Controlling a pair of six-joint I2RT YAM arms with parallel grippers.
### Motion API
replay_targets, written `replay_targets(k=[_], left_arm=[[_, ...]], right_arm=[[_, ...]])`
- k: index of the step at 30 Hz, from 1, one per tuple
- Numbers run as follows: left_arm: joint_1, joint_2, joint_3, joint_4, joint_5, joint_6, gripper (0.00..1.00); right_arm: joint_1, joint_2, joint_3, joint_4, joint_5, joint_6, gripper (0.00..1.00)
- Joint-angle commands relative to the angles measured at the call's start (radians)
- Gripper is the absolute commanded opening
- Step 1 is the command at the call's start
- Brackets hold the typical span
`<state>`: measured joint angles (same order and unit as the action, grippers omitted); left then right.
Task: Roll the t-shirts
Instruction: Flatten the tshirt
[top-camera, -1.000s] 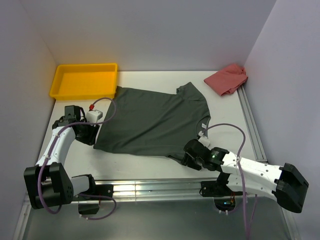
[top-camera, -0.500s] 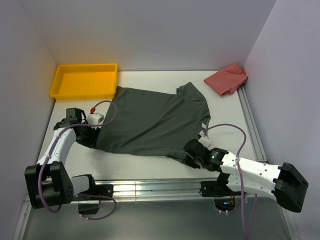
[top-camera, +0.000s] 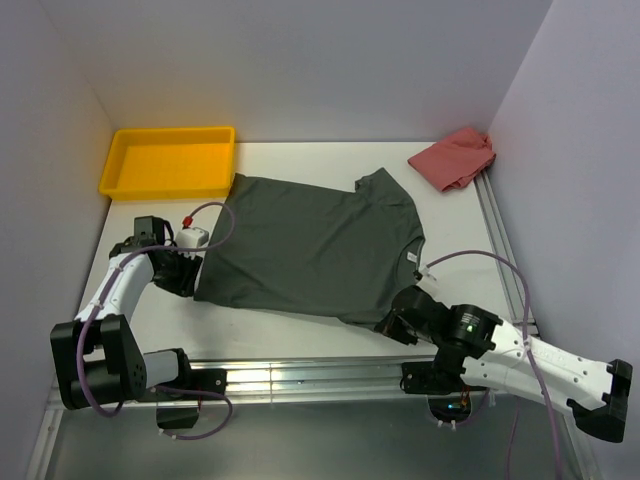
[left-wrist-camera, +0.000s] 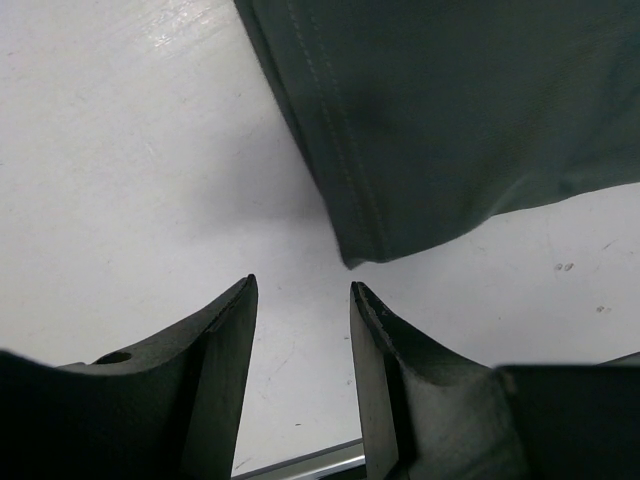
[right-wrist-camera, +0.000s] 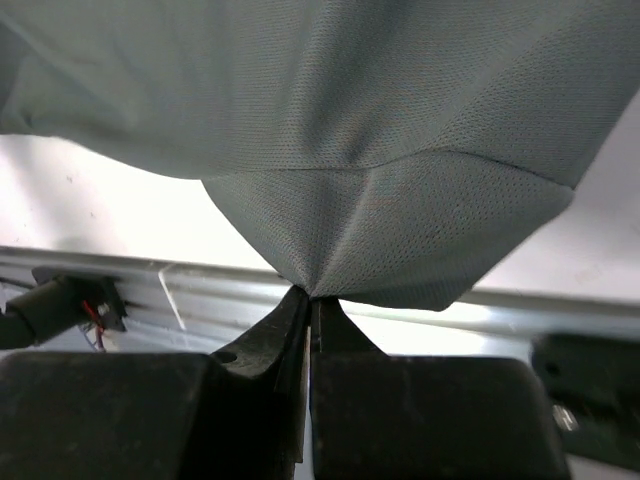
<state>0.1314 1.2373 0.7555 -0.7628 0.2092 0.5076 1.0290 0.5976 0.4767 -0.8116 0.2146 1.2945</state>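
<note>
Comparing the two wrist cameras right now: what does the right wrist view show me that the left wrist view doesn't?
Only the right wrist: the right gripper pinched shut on a fold of the grey t-shirt edge, fabric fanning out from the pinch, with the metal rail behind. Only the left wrist: the left gripper open and empty, the hem corner lying flat just ahead of its fingers, untouched. Both: the same t-shirt over the white table.

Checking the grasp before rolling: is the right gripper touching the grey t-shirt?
Touching. The right wrist view shows the right gripper shut, with a fold of the t-shirt pinched between its fingertips.
</note>
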Motion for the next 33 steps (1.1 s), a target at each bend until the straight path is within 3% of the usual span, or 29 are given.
replay_targets(k=[1,9,19,28,33], left_arm=[[0.005,0.014,0.016,0.023,0.035,0.014,0.48],[0.007,0.033,0.047,-0.003,0.068,0.025,0.47],[0.007,0.008,-0.011,-0.151,0.164,0.175,0.58],[0.005,0.053,-0.016,-0.167,0.228,0.212,0.61],[0.004,0.123,0.011,-0.185,0.301,0.221,0.58]], right_arm=[[0.017,-0.035,0.080,-0.193,0.006,0.035,0.00],[0.020,-0.038,0.086,-0.282,-0.052,0.026,0.00],[0.020,0.057,0.042,-0.129,-0.069,0.005,0.00],[0.020,0.113,0.065,-0.072,-0.038,-0.011,0.09],[0.020,0.125,0.077,-0.051,-0.029,-0.018,0.14]])
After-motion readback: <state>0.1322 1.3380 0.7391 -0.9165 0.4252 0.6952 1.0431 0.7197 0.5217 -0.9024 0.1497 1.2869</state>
